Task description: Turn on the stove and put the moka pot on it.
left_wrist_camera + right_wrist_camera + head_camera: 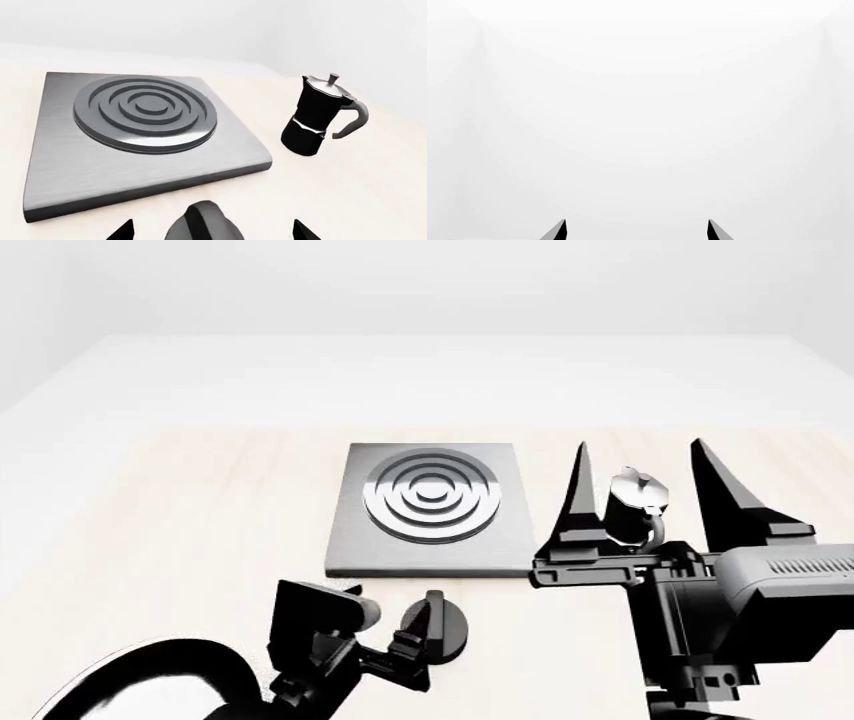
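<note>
The stove (pixel 430 508) is lying flat on the pale worktop (pixel 160 500), with the moka pot (pixel 633 506) standing upright just beside it. The left pincer (pixel 424 638) is gaping wide around the black knob (pixel 441 624) near the stove's front edge. The right pincer (pixel 641 490) is spreading wide, raised in front of the moka pot.

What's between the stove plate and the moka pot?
Nothing: bare tabletop separates the stove from the moka pot, clearest in the left wrist view.
</note>
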Controlling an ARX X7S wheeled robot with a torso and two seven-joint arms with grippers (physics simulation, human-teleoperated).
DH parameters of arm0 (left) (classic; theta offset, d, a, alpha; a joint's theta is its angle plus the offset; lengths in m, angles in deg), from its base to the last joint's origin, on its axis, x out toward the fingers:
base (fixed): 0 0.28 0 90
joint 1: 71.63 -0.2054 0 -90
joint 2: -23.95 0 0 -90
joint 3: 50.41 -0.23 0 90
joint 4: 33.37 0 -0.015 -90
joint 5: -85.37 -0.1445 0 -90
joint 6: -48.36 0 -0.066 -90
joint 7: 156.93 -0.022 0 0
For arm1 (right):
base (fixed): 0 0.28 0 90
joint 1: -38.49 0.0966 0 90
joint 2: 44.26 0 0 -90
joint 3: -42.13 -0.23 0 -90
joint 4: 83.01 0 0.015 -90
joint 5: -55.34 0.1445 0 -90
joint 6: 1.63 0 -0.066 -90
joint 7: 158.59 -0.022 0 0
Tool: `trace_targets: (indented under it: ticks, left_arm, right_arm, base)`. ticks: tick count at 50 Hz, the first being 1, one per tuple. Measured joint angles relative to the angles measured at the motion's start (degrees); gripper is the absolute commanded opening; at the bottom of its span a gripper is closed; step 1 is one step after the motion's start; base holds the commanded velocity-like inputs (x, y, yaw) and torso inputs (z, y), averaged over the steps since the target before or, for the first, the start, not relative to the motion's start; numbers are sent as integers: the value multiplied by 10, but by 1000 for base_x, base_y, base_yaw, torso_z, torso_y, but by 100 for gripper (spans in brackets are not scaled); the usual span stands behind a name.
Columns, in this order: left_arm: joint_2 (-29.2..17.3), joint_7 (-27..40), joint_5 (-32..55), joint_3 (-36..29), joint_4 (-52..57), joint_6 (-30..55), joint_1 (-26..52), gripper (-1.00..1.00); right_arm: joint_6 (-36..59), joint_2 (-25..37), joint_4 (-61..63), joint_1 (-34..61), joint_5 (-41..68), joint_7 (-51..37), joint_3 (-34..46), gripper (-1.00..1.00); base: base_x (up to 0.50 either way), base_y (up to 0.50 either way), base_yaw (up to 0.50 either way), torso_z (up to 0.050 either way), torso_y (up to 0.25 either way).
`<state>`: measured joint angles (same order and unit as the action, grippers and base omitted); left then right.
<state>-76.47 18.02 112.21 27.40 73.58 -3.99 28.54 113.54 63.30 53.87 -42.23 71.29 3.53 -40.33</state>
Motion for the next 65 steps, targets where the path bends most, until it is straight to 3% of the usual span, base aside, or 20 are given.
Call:
trace_targets:
  ticks: [31,65]
  left_arm:
    - [26,-33,10,-29,-129,-41,26,100]
    - [31,-26,10,-63,-173,-48,50,100]
  right_arm:
    - [-16,7,-9,-5,1,-6,10,100]
    - [-41,15,-24,-15,-2,-10,20,100]
  base:
    - [0,0,0,0,0]
    - [0,0,0,0,0]
